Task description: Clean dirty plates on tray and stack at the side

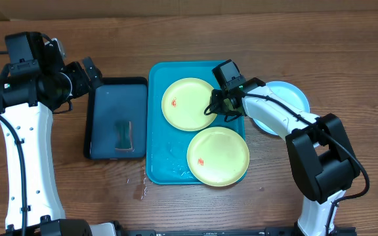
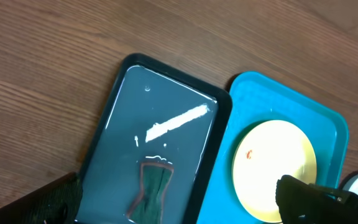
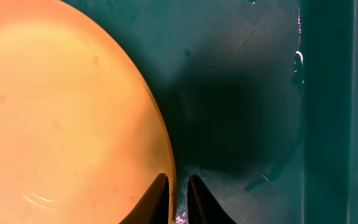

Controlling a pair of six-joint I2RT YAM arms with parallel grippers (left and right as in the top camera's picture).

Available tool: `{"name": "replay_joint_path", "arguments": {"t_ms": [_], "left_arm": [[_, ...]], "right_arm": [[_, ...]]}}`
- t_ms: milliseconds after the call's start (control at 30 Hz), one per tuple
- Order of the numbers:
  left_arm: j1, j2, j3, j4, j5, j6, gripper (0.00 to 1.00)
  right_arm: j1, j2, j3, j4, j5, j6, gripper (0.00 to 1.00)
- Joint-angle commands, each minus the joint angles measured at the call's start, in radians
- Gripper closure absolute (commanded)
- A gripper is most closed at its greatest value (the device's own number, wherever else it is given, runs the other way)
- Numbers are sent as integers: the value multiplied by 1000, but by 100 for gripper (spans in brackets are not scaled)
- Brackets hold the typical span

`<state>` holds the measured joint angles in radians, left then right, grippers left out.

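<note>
Yellow-green plate (image 1: 188, 103), red smear; my right claw (image 3: 178, 185) nearly closed astride its rim, grip unclear; left claw (image 1: 89, 73) wide open.

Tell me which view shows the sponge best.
Overhead: the sponge lies whole in the navy tray, though small. The left wrist shows it bigger, but it runs off the bottom edge. The right wrist shows only a plate and the turquoise tray, no sponge.
</note>
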<state>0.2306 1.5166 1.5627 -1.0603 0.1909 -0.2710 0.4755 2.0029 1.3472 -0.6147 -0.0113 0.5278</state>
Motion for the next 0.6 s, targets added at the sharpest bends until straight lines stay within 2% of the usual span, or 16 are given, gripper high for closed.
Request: {"name": "replay_joint_path", "arguments": {"t_ms": [0,100,167,233,367,567], "left_arm": [[-2,-13,11,17,31,-3,0],[-2,-12,11,-36,101,5,0],[-14,-9,8,-81,127,67,0],[-39,-2,1,-142,120,129,0],[-105,1,-81,-216,48,144,2],[-189,1,-289,-132,-78,163,38]], "right_arm": [[-3,8,-12,6,-2,8,87],[-3,8,-14,7,-2,8,86],[-3,8,-14,8,-2,8,86],[-3,8,-14,9,-2,8,86],[-3,8,-14,12,-3,8,85],[-3,8,-14,13,-3,8,85]]}}
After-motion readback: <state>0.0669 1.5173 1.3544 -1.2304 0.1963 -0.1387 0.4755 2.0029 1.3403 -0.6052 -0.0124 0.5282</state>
